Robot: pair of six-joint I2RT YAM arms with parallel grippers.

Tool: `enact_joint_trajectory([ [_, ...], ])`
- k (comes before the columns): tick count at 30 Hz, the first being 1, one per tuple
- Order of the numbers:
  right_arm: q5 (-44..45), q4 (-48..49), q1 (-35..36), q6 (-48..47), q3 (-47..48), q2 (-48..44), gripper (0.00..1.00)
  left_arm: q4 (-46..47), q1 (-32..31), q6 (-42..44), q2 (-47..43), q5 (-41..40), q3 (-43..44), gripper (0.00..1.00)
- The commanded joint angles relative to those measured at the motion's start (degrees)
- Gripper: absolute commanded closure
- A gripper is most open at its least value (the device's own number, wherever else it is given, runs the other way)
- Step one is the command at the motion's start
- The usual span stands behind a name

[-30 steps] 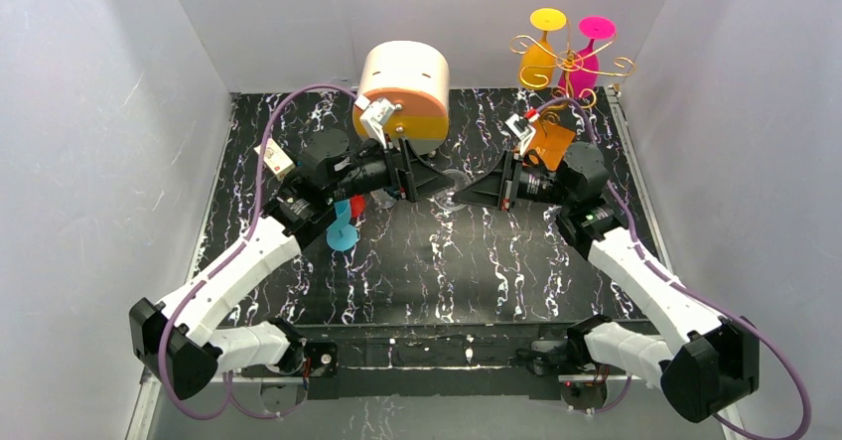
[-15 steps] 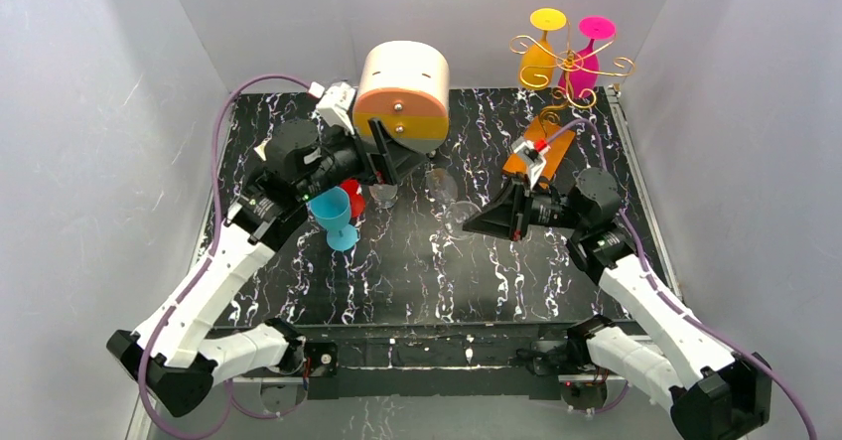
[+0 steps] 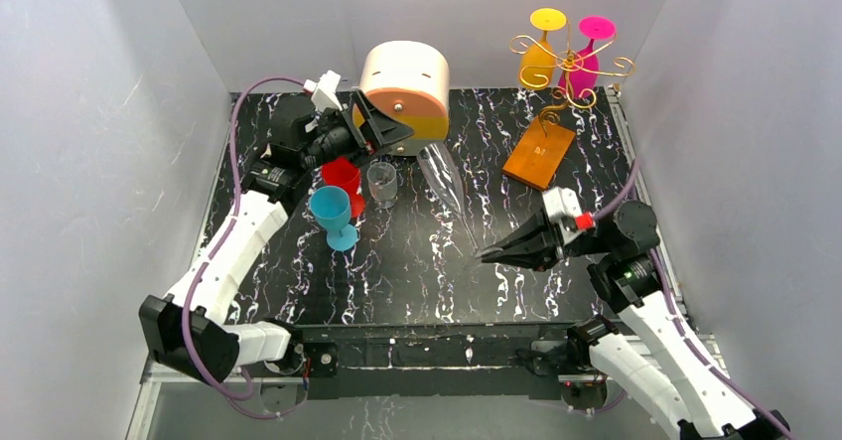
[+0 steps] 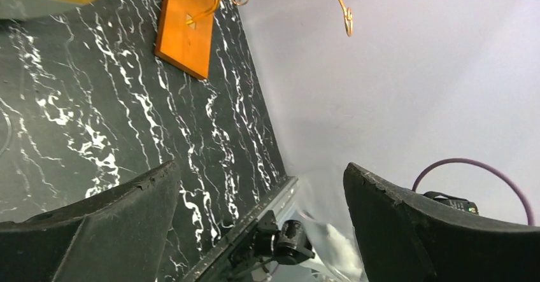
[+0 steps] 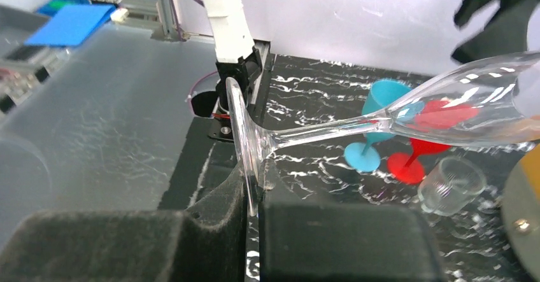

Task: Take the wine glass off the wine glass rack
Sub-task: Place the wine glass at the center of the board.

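Right claw (image 3: 489, 254) pinches foot of clear glass (image 3: 444, 177), held tilted above mid desk (image 3: 417, 281), well apart from rack (image 3: 568, 61) far right. Left claw (image 4: 261, 170) wide open, empty. Glass looks freed; next move probably calls for upright set-down.

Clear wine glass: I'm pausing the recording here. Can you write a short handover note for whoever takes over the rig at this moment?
Left gripper: jaws open, empty, beside the round drawer box.
Right gripper: jaws shut on the foot of the clear wine glass, which is tilted with its bowl toward the box.
Rack: far right corner, with a yellow glass and a pink glass hanging from it.
Blue glass, red glass and small clear cup stand on the table, left side.
Done: clear glass is off the rack.
Left: probably set it down upright; two remain hanging.
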Motion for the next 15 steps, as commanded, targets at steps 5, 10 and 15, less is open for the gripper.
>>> enact_joint_trajectory([
  [5, -4.86, -1.59, 0.20, -19.38, 0.14, -3.94, 0.99, 8.79, 0.38, -7.00, 2.49, 9.50, -1.78, 0.06],
  [10, -5.09, -1.86, 0.28, -21.93, 0.86, -2.41, 0.99, 10.08, 0.38, -6.21, 3.15, 15.19, -0.36, 0.11],
  [15, -5.57, -3.84, 0.22, -24.78, 2.24, -0.74, 0.99, 10.19, 0.38, -4.65, 3.34, 22.18, -0.03, 0.14],
])
